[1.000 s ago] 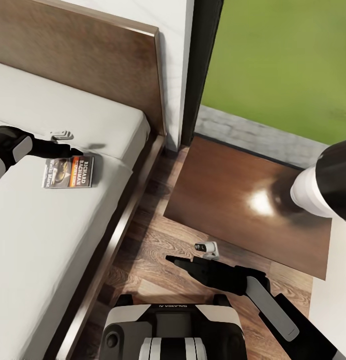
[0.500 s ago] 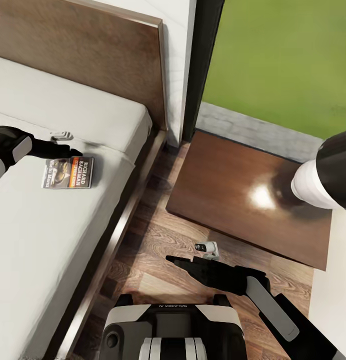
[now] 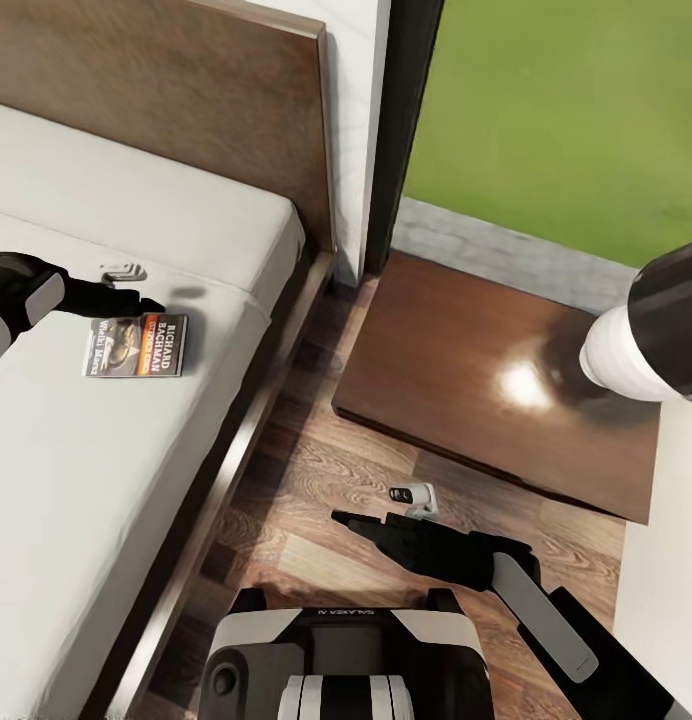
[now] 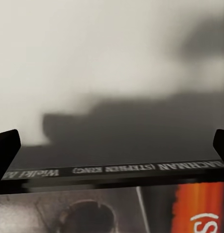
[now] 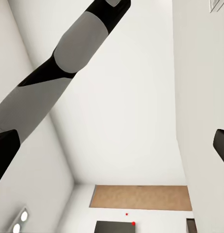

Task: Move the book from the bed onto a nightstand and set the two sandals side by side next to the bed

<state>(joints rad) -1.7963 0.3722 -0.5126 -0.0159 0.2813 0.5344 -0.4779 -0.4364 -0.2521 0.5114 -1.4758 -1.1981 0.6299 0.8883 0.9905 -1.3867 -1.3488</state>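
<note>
Just ahead of the robot's base, over the wood-plank floor point(image 3: 316, 480), the right gripper point(image 3: 348, 520) hangs idle, grasping nothing; its fingertips sit far apart in the right wrist view, so the jaws look released. Farther out, on the bed point(image 3: 76, 470), the book point(image 3: 136, 344) lies flat, its long axis running across the mattress. The left gripper point(image 3: 151, 303) hovers just beyond the book's far edge, fingers spread wide and empty, straddling the spine point(image 4: 112, 170). Judged from this, the left arm is much nearer. The nightstand point(image 3: 496, 385) stands beyond the bed frame, well apart.
</note>
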